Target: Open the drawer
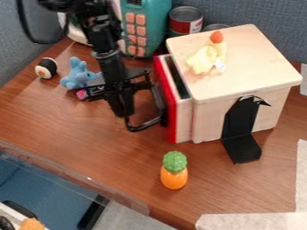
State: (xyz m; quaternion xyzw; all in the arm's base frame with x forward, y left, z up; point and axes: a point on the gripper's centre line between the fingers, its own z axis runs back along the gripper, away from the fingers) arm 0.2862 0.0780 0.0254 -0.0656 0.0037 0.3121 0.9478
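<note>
My gripper (139, 120) hangs over the brown wooden tabletop (66, 123), just beside the slightly open drawer (172, 108) of the pale box (258, 63); I cannot tell whether I am spread or pressed together. Blue-grey fabric partitions (269, 15) stand behind me.

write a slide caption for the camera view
Pincer beside the slightly open, red-fronted drawer of a wooden box, a yellow toy on top

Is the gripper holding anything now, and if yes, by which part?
The gripper is at the black handle, but whether it holds it cannot be told.
</note>
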